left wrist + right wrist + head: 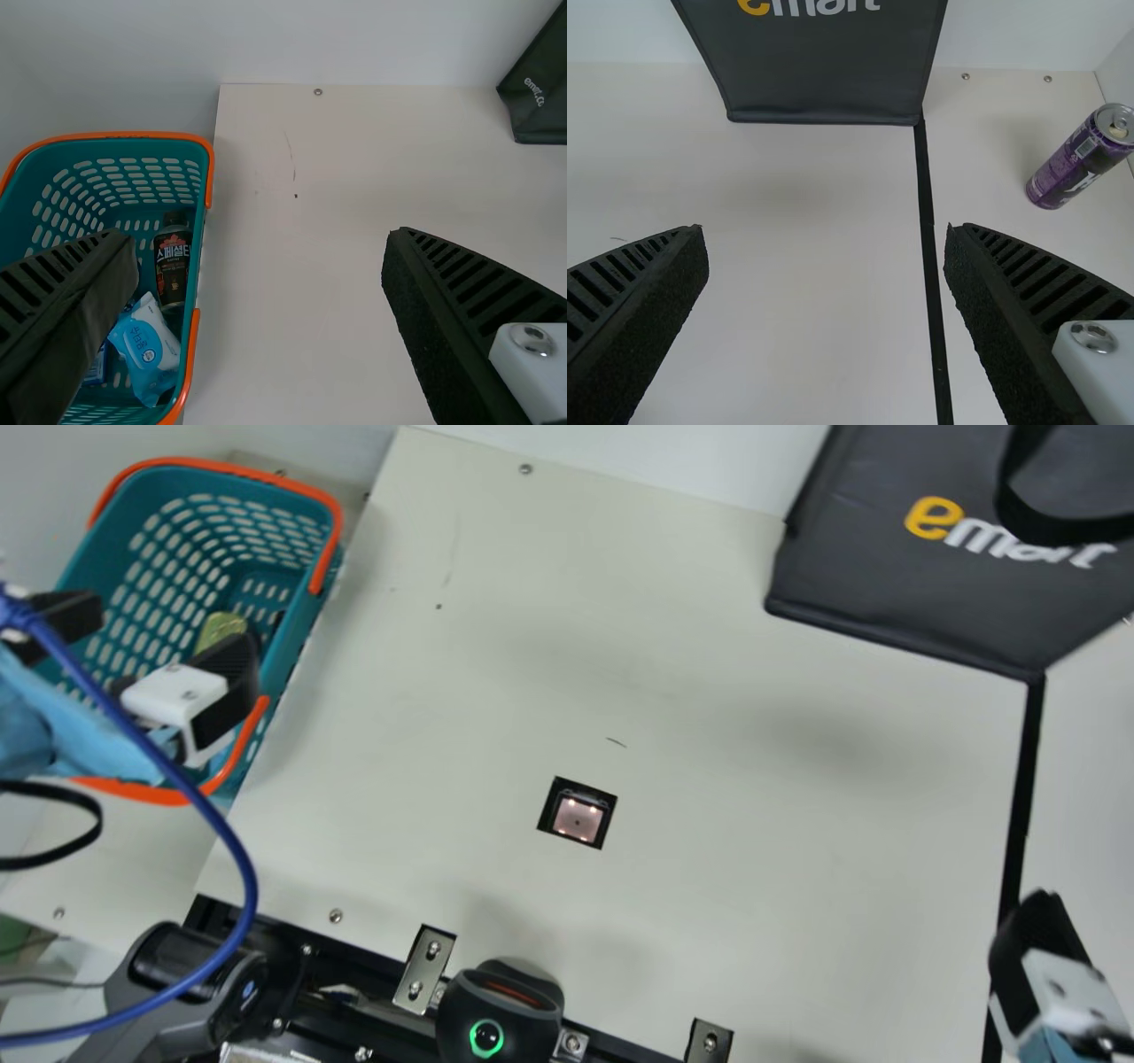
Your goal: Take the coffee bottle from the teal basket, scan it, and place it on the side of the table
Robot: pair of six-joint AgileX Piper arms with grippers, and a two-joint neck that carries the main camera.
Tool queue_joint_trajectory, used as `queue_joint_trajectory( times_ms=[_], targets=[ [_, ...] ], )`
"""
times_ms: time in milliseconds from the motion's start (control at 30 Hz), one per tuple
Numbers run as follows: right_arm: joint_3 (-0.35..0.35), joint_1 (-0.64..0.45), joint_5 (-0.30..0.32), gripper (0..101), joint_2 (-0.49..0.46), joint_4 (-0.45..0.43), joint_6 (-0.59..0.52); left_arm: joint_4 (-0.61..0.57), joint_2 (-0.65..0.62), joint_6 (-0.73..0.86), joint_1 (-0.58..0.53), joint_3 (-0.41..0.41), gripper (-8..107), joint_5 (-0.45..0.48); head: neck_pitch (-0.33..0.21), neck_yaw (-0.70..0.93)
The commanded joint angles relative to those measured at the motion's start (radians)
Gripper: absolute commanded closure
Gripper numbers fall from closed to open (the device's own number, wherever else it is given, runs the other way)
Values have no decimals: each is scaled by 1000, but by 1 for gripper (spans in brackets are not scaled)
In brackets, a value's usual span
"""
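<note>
Watching remotely, I see my left pincer [168,627] and right pincer [1050,957] both wide, one labelled coffee bottle [172,261] in the teal basket [292,633], one lettered bag [912,607], and one printed can [1076,166] on the bench [753,824].

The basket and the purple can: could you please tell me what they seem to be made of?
Basket: moulded plastic, probably, satin teal with rows of slots in its walls. Can: metal, it seems, with a glossy printed wall and silvery top.
</note>
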Motion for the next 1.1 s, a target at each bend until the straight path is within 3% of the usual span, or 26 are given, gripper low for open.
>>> queue_joint_trajectory(
  times_ms=[0,600,1067],
  targets=[
    [0,0,0,6,0,0,0,0,0,0,0,0,9,0,-29,10],
    [0,0,1,6,0,0,0,0,3,-8,6,-1,9,-3,-29,10],
    [0,0,1,6,0,0,0,58,51,-181,198,4,9,-89,-29,10]
  ],
)
